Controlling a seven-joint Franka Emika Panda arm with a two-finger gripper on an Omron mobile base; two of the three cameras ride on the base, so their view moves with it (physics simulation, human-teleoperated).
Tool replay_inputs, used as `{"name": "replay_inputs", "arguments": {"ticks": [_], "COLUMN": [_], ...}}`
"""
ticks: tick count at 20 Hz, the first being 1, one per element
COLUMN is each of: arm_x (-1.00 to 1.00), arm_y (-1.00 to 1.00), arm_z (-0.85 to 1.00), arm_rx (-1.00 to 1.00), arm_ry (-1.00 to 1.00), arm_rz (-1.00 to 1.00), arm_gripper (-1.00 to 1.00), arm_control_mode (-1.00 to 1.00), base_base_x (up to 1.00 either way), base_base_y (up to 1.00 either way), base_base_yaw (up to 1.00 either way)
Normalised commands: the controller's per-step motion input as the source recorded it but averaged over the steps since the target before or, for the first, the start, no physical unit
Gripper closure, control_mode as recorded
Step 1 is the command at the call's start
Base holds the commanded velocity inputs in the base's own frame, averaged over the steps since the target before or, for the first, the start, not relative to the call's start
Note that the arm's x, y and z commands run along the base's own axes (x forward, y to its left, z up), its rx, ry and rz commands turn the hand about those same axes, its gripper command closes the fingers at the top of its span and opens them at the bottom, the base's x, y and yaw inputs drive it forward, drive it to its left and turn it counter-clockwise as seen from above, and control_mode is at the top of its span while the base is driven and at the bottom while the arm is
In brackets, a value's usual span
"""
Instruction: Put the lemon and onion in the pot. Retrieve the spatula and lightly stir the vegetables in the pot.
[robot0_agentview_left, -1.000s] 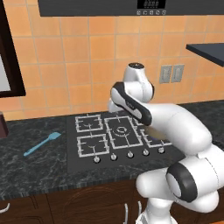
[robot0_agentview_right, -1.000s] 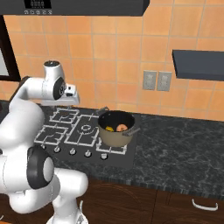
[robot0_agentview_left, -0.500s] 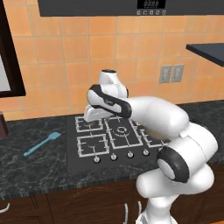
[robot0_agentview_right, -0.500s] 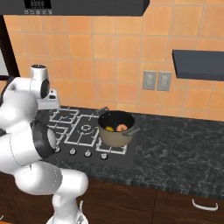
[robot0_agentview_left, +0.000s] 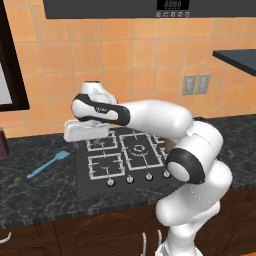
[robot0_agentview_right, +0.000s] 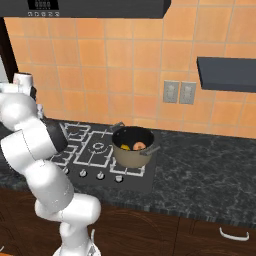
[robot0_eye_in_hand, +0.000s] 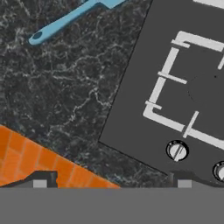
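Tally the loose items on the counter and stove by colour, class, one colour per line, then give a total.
Yellow: 1, the small oval lemon in the pot
Orange-brown: 1, the round onion beside it
Tan-beige: 1, the squat round pot
Light blue: 1, the slim spatula
Total: 4

No text can be read; the display (robot0_agentview_left: 172, 4) on the hood (robot0_agentview_left: 100, 7) is too blurred to make out.
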Motion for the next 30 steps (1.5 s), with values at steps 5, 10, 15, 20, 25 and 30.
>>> {"name": "replay_inputs", "arguments": {"ticks": [5,10,15,20,25,30], "arm_x": [-0.19,0.04,0.30,0.34,0.37,0.26], "arm_y": [1.00,0.86,0.45,0.08,0.33,0.57], "arm_z": [-0.27,-0.21,-0.27,-0.33,-0.31,-0.40], "arm_rx": [-0.03,-0.04,-0.07,-0.04,0.00,-0.01], "arm_ry": [0.01,0.17,0.08,0.04,0.02,0.00], "arm_rz": [-0.48,-0.47,-0.32,-0.09,-0.06,0.00], "arm_gripper": [-1.00,-1.00,-1.00,-1.00,-1.00,-1.00], "arm_control_mode": [-1.00,-1.00,-1.00,-1.00,-1.00,-1.00], "base_base_x": [0.00,0.00,0.00,0.00,0.00,0.00], "base_base_y": [0.00,0.00,0.00,0.00,0.00,0.00], "base_base_yaw": [0.00,0.00,0.00,0.00,0.00,0.00]}}
